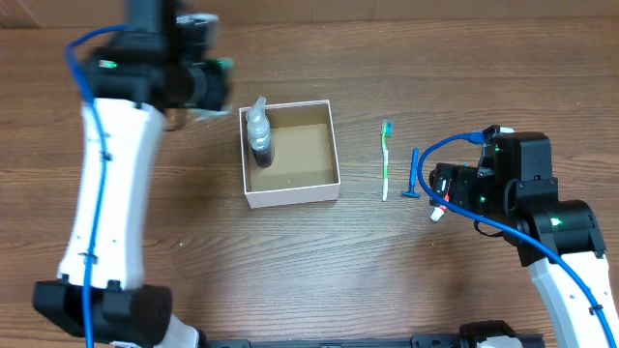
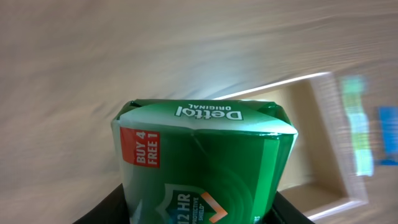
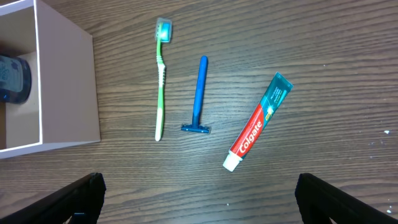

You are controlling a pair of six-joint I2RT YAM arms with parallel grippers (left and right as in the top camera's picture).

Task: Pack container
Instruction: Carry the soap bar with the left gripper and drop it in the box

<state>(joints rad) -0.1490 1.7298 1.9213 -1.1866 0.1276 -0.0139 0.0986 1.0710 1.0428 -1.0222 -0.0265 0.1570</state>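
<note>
The container (image 1: 290,197), a square white box with a brown inside, stands mid-table with a dark spray bottle (image 1: 259,136) in its left part. My left gripper (image 1: 205,85), blurred, is up beside the container's far left corner. In the left wrist view it (image 2: 199,214) is shut on a green Dettol soap packet (image 2: 199,155), with the container (image 2: 336,140) below to the right. My right gripper (image 3: 199,205) is open and empty above the table, near a Colgate toothpaste tube (image 3: 258,121), a blue razor (image 3: 199,93) and a green toothbrush (image 3: 160,81).
The toothbrush (image 1: 386,159) and razor (image 1: 414,174) lie right of the container on the wood table. The toothpaste cap (image 1: 437,215) peeks from under the right arm. The container's right wall (image 3: 65,87) and the bottle (image 3: 12,78) show in the right wrist view.
</note>
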